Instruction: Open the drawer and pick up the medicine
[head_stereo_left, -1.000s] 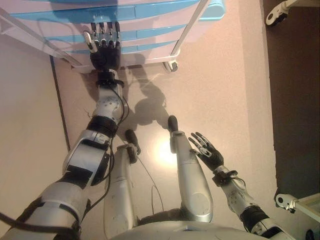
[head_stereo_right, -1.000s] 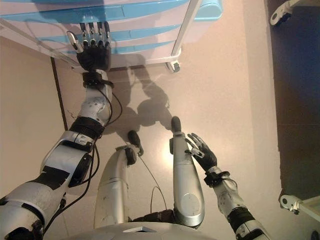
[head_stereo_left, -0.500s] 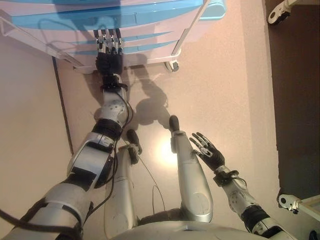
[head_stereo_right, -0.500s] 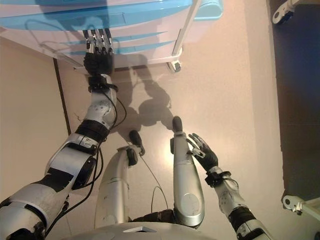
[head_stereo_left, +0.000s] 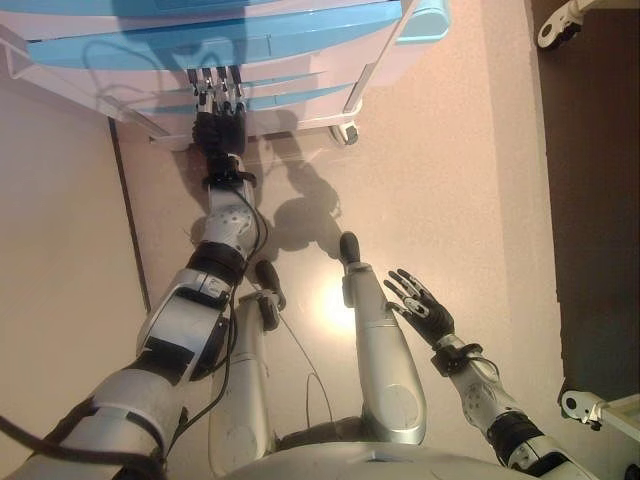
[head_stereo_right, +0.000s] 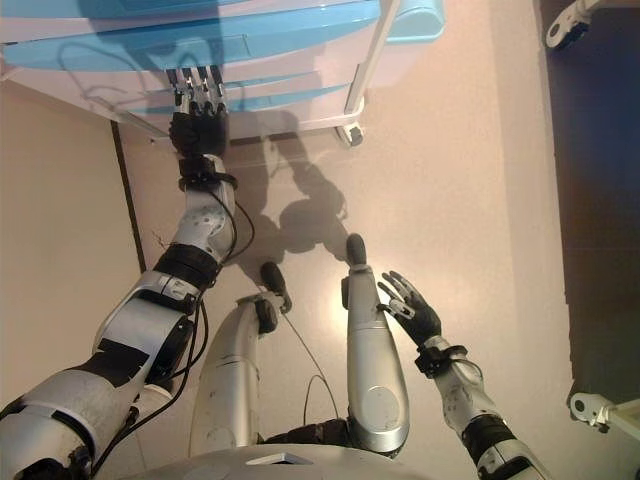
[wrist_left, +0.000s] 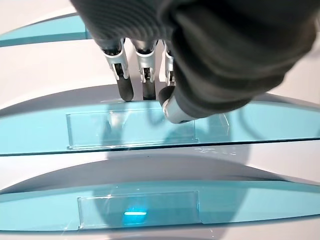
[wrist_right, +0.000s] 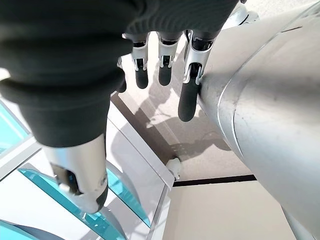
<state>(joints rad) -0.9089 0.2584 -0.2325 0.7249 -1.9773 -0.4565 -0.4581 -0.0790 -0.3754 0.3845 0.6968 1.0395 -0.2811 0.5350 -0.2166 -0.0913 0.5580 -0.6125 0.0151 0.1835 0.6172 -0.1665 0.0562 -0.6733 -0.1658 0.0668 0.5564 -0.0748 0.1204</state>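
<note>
A white drawer unit with several translucent blue drawer fronts stands at the far side of the floor; one drawer is pulled out slightly. My left hand is stretched out to it with partly curled fingers. In the left wrist view the fingertips rest on the upper edge of one blue drawer front, with the thumb against its face. My right hand hangs low at the right, fingers spread and empty. No medicine shows in any view.
The unit has a white frame post and a caster at its near right corner. Other wheeled bases show at the top right and bottom right. A dark floor strip runs along the right.
My left hand has hardly moved and is still at a blue drawer front. The right hand has sunk slightly.
</note>
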